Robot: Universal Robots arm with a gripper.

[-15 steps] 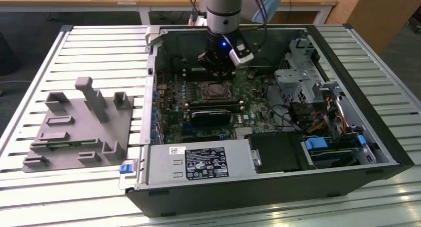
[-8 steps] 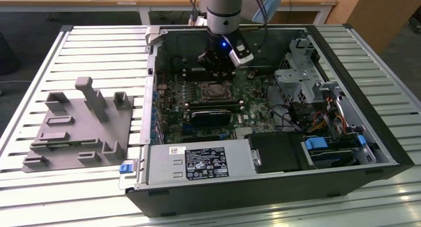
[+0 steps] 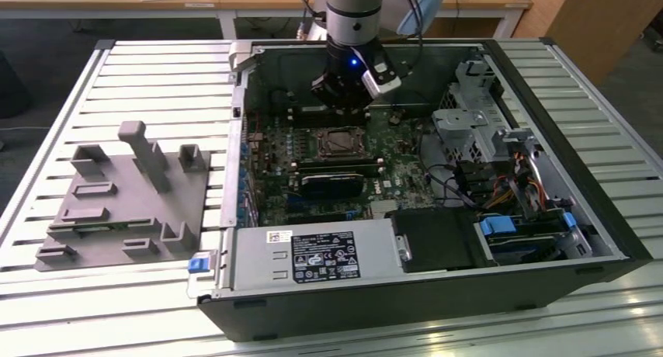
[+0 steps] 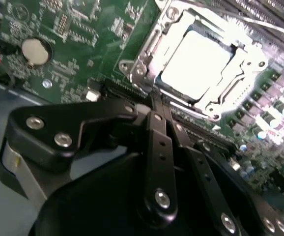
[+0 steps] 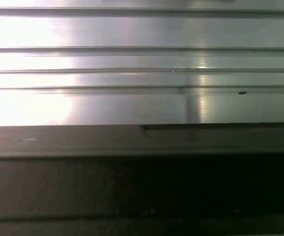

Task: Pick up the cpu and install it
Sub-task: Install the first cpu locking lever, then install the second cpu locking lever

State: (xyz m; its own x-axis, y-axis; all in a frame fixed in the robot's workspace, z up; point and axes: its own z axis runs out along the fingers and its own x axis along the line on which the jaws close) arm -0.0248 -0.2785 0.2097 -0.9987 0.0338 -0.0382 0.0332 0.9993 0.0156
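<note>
Fingers (image 4: 154, 105) look pressed together with nothing pinched, one gripper (image 4: 156, 101) hovering just beside the socket (image 4: 196, 64) in the second wrist view, and one cpu (image 4: 195, 61) sits silvery inside that socket's metal frame. Outward, in the exterior view the gripper (image 3: 342, 101) hangs inside one open computer case (image 3: 580, 209), over one green motherboard (image 3: 310, 151), and one grey plastic tray (image 3: 124, 198) lies well apart on the slatted table (image 3: 62, 101) toward the exterior view's left.
</note>
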